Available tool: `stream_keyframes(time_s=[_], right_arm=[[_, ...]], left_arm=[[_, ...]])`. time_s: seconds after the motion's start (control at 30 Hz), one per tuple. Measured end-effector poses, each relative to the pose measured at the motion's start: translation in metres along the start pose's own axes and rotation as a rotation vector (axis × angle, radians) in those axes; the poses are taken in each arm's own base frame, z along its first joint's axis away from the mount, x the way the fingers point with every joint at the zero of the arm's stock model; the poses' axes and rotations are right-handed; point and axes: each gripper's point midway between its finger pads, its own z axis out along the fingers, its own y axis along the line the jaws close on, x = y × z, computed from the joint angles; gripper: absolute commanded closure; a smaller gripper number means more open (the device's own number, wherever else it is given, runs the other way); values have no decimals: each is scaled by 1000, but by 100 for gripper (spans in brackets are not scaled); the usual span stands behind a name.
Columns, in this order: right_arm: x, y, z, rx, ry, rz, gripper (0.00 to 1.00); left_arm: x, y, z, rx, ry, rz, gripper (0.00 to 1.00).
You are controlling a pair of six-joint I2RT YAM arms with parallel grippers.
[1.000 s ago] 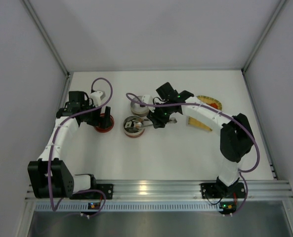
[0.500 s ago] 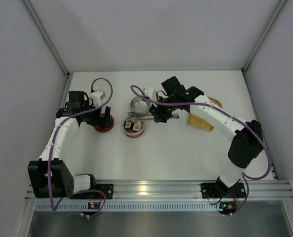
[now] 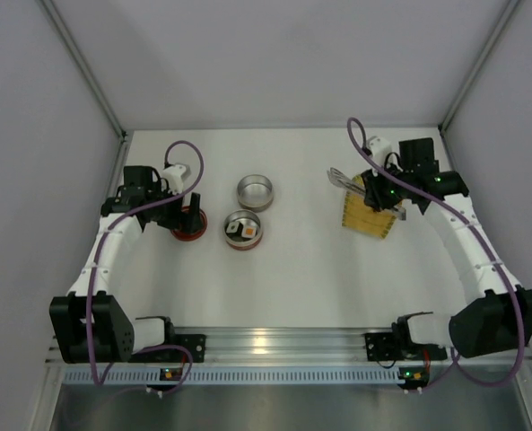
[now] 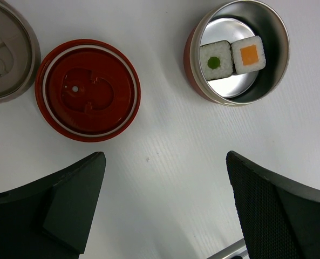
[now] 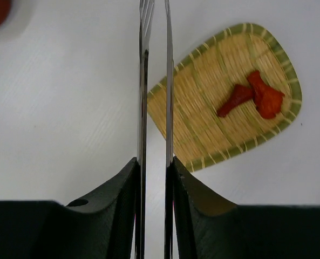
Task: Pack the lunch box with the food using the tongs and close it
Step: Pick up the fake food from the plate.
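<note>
The tongs (image 5: 142, 108), grasped in the right claw (image 5: 154, 164), have swung from the tin (image 4: 273, 70) back to the tray (image 5: 213, 124), near the red piece (image 5: 251, 97). Two sushi (image 4: 248, 54) sit in the tin, so the red piece looks next. The left claw (image 4: 162, 162) is released and idle.

**Fixed surroundings and woven tray**
A white table (image 3: 319, 278) stands inside an enclosure of plain pale walls (image 3: 274, 54), with slanted aluminium corner posts (image 3: 82, 67) at rear left and rear right. A ribbed aluminium rail (image 3: 283, 341) runs along the near edge of the table. A fan-shaped woven tray (image 5: 203, 108), yellow with a green rim, lies flat on the table at right rear, near the right wall.
</note>
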Motion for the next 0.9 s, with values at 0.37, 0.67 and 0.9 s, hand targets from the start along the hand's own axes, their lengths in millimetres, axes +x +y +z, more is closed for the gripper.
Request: stream_keyframes(time_s=[0.37,0.67,0.9], right_arm=[[71,-62,-15,267,179,206,78],[102,-62,-4,311,271,301,73],[109,-63,2,320,294,328,67]], left_arm=[[-1,-4,0,15,-4,-21,2],[-1,-4,-1,13,-6,-19,2],[-2,-4,-3,10,-15,-14,2]])
